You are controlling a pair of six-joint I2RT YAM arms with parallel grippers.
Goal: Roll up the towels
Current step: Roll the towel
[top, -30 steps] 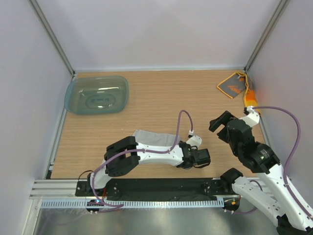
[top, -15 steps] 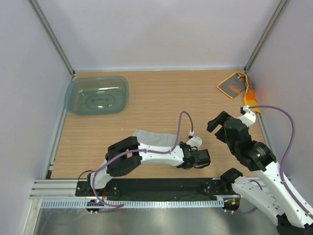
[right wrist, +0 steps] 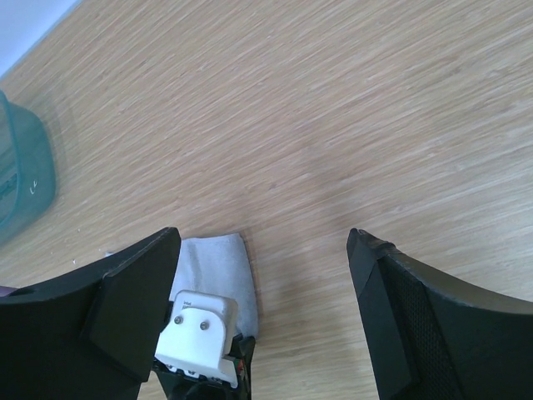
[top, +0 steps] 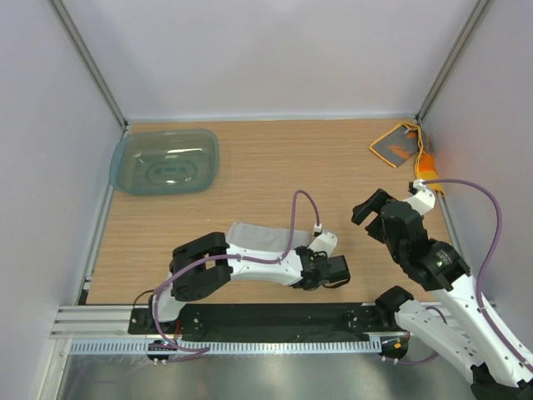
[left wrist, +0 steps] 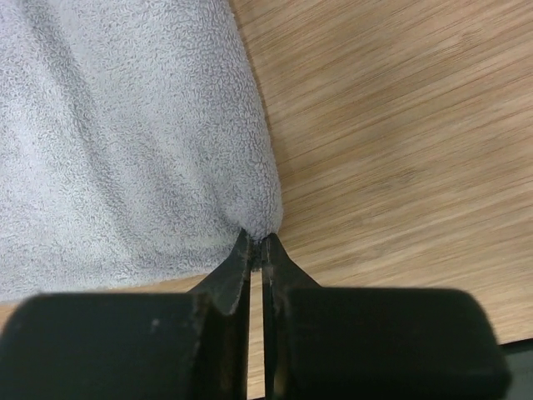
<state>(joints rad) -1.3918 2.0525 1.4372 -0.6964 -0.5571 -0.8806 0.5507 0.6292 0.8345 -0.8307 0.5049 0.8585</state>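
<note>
Shut now: left pincer (left wrist: 259, 243) has nipped the corner of the grey towel (left wrist: 125, 142), lower centre of the worktop (top: 275, 167). Rolling looks ready to begin. Right pincer (right wrist: 263, 250) hangs wide, empty.

Grey towel (left wrist: 125, 142) flat near front, corner pinched; orange towel (top: 398, 147) — far-right corner, grey-faced.

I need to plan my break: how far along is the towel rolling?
Nothing looks done: neither towel is rolled. In hand: the left tool is shut on a corner of the grey towel, which lies flat on the table. Left: rolling that one, then the orange towel, lying untouched at the far right corner. The right tool hangs open, holding nothing.
</note>
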